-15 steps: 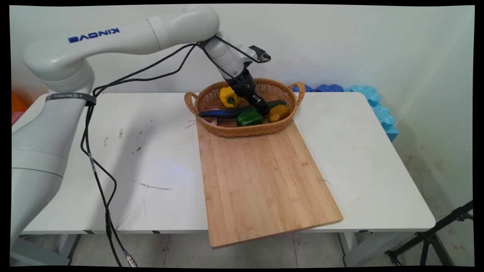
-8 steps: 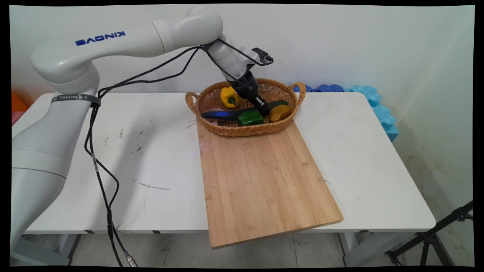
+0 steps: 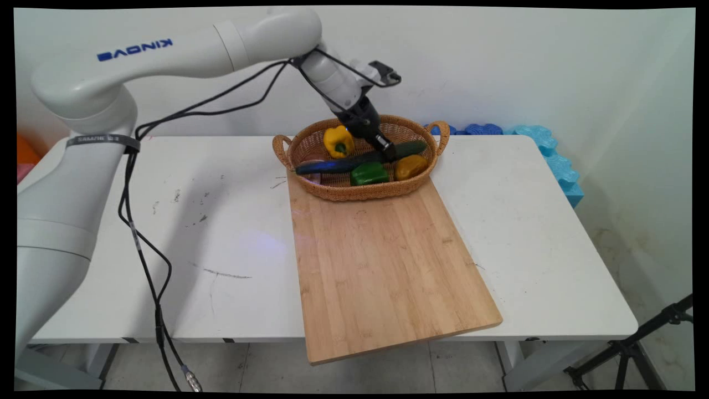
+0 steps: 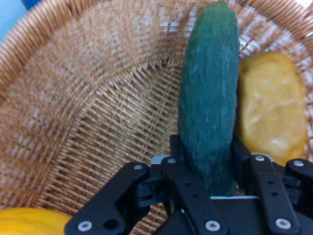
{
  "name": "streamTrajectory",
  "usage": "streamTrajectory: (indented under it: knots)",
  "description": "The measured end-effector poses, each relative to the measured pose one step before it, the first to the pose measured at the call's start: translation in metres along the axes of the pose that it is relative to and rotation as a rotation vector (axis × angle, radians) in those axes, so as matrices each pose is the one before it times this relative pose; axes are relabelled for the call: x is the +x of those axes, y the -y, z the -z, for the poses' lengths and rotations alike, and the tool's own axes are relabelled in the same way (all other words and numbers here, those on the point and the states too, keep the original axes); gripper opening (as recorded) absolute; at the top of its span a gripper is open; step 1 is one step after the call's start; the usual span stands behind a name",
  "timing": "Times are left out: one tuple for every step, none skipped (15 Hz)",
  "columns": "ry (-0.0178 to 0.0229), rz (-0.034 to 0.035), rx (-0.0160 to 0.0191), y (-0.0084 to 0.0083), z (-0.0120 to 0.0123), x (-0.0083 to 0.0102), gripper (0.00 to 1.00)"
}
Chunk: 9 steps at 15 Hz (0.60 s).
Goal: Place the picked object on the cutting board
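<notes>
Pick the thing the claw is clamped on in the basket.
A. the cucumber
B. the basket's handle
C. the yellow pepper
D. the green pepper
A: the claw is shut on the cucumber, whose dark green length rises from between the fingers in the hand view, still inside the basket.

White rectangular table [image 3: 526, 221], scuffed with dark marks on the left half. Directly on it: a long pale bamboo cutting board [image 3: 382, 266], near end overhanging the front edge, and a woven oval wicker basket [image 3: 360, 191] with handles, partly on the board's far end.
</notes>
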Motion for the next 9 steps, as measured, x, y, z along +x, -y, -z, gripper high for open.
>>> streamTrajectory:
  knots:
    - [-0.01162,-0.00555,0.00068,-0.00195,0.00927,0.00207,0.0]
    - [-0.0149,-0.00655,-0.00115,-0.00258,0.01206,0.00227,0.0]
    - [-0.01346,-0.00681,-0.00229,-0.00251,0.01088,0.00175,0.0]
    - [-0.01741,-0.01154,-0.00473,-0.00327,0.01422,0.00161,0.0]
    - [-0.01772,-0.01584,-0.0066,-0.00389,0.01559,0.00094,0.0]
    - [-0.0135,-0.01449,-0.0064,-0.00383,0.0128,0.00017,0.0]
    - [-0.01576,-0.01282,-0.00844,-0.00415,0.01588,-0.00124,0.0]
    - [-0.01389,-0.01288,-0.01172,-0.00579,0.01462,-0.00134,0.0]
    - [-0.01045,-0.00933,-0.01058,-0.0055,0.01208,-0.00211,0.0]
